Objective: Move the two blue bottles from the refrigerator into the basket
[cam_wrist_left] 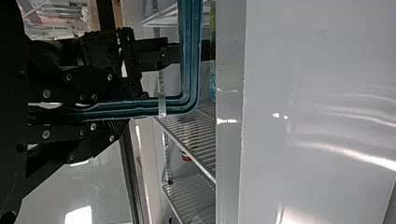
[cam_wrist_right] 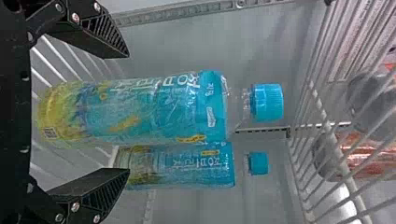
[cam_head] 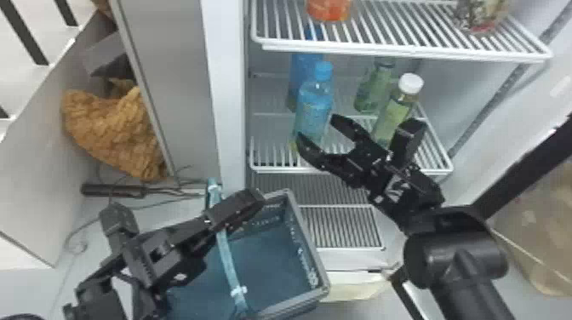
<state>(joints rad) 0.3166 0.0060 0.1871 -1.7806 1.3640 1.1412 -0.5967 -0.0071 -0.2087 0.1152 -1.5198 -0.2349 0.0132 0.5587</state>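
Though its cap (cam_wrist_right: 267, 102) is blue, the front bottle (cam_wrist_right: 154, 109) has a yellowish base (cam_wrist_right: 58, 112).

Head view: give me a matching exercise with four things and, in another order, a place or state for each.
1. Basket
2. Right gripper
3. White-capped bottle
4. Orange item

A. On the upper shelf
B. Open, facing the blue bottles
C. Outside the refrigerator, below its bottle shelf
D. In the refrigerator, right of the blue bottles

Right pairs: 1-C, 2-B, 3-D, 4-A
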